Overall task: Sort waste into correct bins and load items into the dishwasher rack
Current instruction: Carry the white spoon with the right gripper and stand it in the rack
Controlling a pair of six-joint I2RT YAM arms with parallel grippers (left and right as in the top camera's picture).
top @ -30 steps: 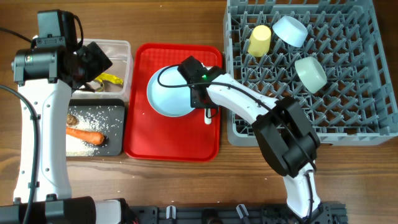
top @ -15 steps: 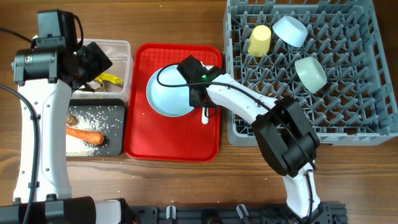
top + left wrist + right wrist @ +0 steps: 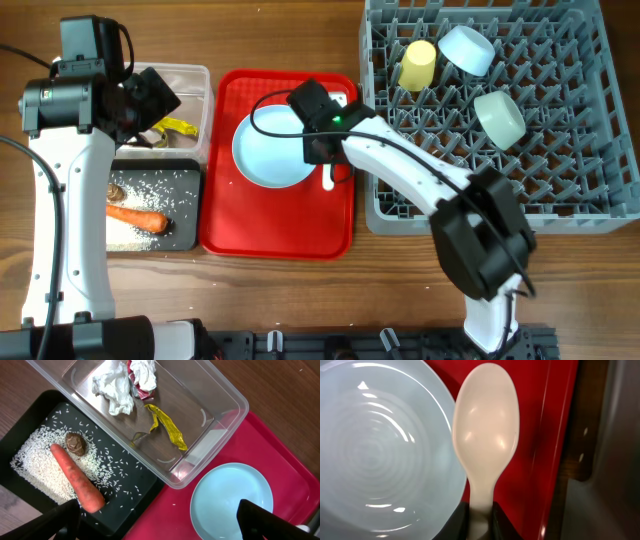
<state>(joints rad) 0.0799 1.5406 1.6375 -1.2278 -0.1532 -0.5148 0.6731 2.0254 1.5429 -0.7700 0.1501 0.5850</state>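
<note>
Waste (image 3: pixel 75 477) and bowls (image 3: pixel 500 117) are sitting sorted; right jaws are gripping the spoon (image 3: pixel 485 455) beside the plate (image 3: pixel 375 460), left jaws seemingly hanging apart.

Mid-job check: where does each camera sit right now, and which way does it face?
Overhead: fixed above the table, looking straight down on the left arm, right arm, red tray and dishwasher rack.
Left wrist: on the left arm, facing down at the clear tub and black tray; the open left gripper frames the bottom corners.
Right wrist: close over the red tray, facing down at the white spoon, whose handle is in the right gripper.
Shared: all three show the pale blue plate.
</note>
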